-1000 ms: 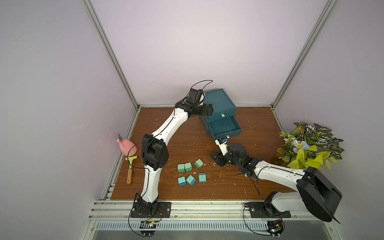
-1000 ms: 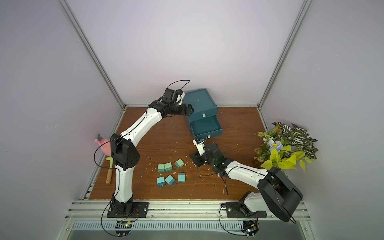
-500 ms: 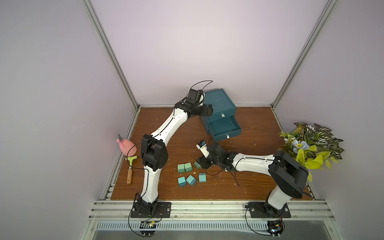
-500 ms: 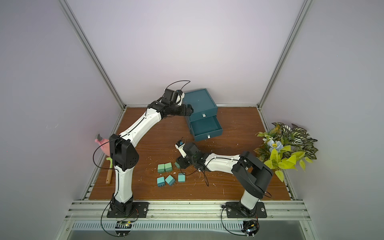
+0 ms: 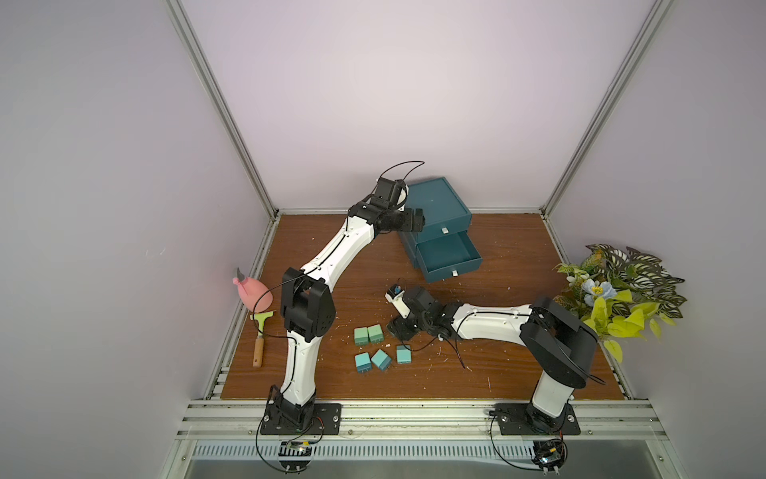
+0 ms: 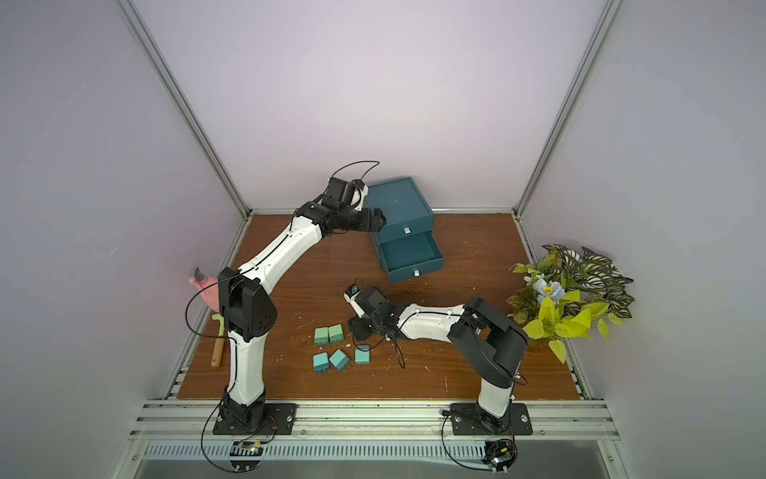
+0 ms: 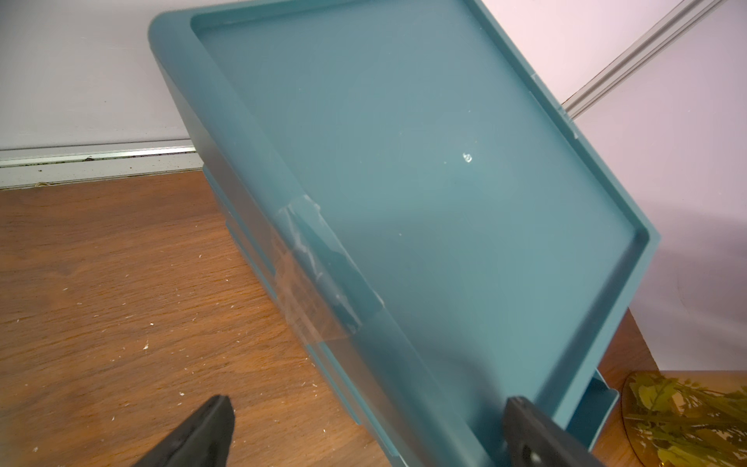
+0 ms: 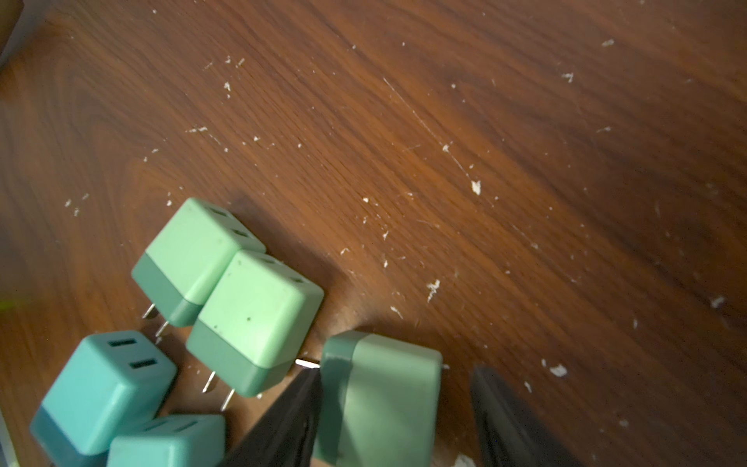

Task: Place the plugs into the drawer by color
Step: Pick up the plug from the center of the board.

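Observation:
The drawer chest (image 5: 435, 205) (image 6: 398, 205) stands at the back of the table, dark teal, with one lower drawer (image 5: 447, 249) pulled out and looking empty. My left gripper (image 5: 416, 220) (image 7: 366, 400) is open, its jaws astride the chest's left top edge (image 7: 404, 161). Two light green plugs (image 5: 368, 334) (image 8: 226, 279) lie side by side, with three turquoise plugs (image 5: 381, 359) (image 8: 105, 388) in front of them. My right gripper (image 5: 397, 327) (image 8: 398, 372) is open around a third green plug (image 8: 380, 396). One finger touches its prong end; the other stands apart from it.
A pink toy (image 5: 253, 292) and a wooden-handled scraper (image 5: 259, 344) lie at the table's left edge. A leafy plant (image 5: 621, 290) fills the right side. White crumbs dot the wooden table (image 5: 518, 257). Loose cables trail from the right wrist.
My right arm has swung left from near the open drawer to the plugs, with its jaws opening wider, and now straddles the third green plug. The left arm has not moved.

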`<state>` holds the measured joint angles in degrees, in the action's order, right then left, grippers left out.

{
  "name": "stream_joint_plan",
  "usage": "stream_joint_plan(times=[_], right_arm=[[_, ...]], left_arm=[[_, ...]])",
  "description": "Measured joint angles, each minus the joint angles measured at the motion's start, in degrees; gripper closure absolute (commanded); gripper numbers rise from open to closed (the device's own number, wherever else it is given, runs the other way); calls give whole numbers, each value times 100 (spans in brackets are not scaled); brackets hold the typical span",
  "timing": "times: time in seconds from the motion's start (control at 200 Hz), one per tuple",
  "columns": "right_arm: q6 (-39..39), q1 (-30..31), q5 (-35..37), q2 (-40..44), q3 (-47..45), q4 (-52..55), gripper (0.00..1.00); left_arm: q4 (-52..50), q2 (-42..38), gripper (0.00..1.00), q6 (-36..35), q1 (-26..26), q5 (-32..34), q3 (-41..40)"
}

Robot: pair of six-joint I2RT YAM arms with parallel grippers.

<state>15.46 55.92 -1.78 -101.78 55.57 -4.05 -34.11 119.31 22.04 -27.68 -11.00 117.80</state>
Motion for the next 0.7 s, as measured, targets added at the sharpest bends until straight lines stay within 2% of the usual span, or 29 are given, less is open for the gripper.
stream_joint_plan(times=[0.44, 0.701], right_arm=[[26, 81, 17, -2, 50, 142, 36], [-138, 94, 435, 24, 195, 511, 35]], left_arm=[[4, 0, 1, 0, 0, -2, -4], [57, -31, 1, 2, 0, -4, -70]])
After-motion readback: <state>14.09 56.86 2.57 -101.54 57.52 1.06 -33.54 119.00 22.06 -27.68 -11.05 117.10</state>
